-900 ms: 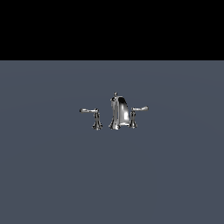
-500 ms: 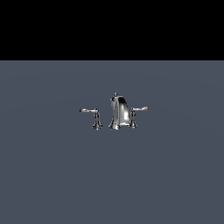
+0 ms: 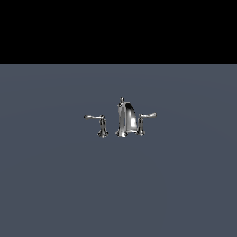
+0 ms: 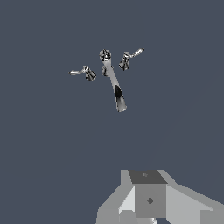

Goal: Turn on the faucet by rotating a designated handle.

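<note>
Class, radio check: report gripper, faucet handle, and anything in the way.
Gripper barely in wrist view, well short of faucet, jaw state unclear. Handle beside spout untouched. Nothing blocking the approach.

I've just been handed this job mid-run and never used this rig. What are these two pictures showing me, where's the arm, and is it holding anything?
Both pictures are simulator renders. The exterior view comes from a camera off the arm; the arm itself is not in it. It shows a small chrome faucet standing on a plain grey surface. The handle to be turned sits close against the spout on the exterior view's right; a twin lever stands apart on the exterior view's left.

The wrist view looks down from a camera on the arm. The grey blocky shape at its edge is part of the gripper, well away from the faucet. Its fingertips are in frame, but I cannot tell whether it is open; nothing appears held.
</note>
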Motion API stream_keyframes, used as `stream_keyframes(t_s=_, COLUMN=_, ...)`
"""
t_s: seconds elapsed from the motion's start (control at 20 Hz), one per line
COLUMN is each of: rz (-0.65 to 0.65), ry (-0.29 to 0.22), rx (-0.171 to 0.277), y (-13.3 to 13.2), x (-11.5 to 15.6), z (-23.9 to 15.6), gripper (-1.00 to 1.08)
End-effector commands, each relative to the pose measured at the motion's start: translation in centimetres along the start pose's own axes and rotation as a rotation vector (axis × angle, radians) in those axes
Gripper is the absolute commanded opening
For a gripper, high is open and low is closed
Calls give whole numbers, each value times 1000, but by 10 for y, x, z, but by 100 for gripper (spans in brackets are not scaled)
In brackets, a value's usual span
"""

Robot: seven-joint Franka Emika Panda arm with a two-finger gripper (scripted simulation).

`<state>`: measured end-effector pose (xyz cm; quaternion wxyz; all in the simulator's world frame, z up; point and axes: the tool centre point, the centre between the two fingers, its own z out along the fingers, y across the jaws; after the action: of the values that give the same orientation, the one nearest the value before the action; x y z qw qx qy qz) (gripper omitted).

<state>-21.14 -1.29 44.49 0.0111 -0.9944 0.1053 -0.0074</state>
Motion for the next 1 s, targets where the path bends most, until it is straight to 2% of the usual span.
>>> stream_keyframes(t_s=0.0, rz=50, ry=0, rx=-1, y=-6, x=12, z=15, gripper=-100)
stream_keyframes(t_s=0.5, rz=288, ry=0, rx=-4, y=-25, x=73, z=84, gripper=-100)
stream_keyframes(t_s=0.95, rz=490, ry=0, rx=-7, y=-28, x=128, z=143, gripper=-100)
